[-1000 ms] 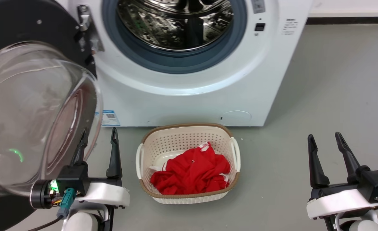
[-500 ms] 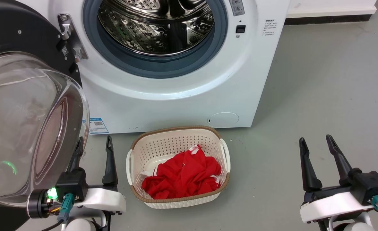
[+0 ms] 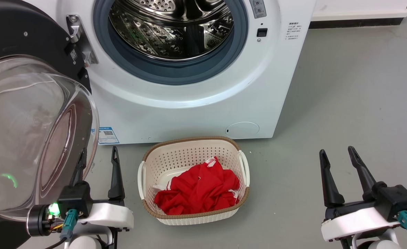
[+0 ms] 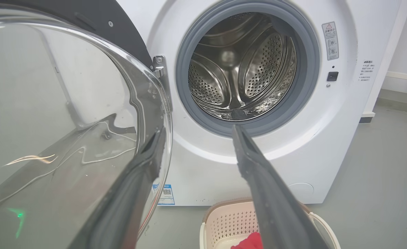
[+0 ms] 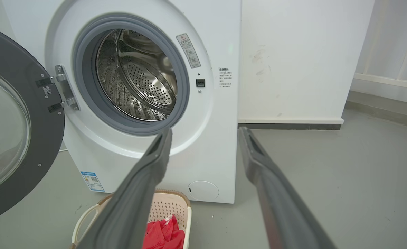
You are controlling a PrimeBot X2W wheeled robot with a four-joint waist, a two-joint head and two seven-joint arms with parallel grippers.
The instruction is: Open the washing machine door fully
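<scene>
While the washing machine door point(image 3: 27, 121) stands swung wide at the outer side of the left gripper point(image 3: 98, 150), that gripper and the right gripper point(image 3: 336, 151) hang spread, grasping nothing. The left wrist view puts one finger point(image 4: 146, 166) at the glass bowl's rim, contact unclear; the right wrist view takes in the hinge point(image 5: 63, 90), and the head view the laundry basket point(image 3: 189, 140) of red cloth point(image 3: 198, 190) between the grippers.

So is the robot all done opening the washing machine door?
Mostly done: the big round black door with its clear glass bowl is swung well clear of the white front-loading washing machine, and the shiny steel drum is uncovered. In hand: nothing gripped; the left gripper is open beside the bowl, the right gripper open over the floor. Left: maybe a last push; I cannot tell if the hinge is at its limit.
</scene>
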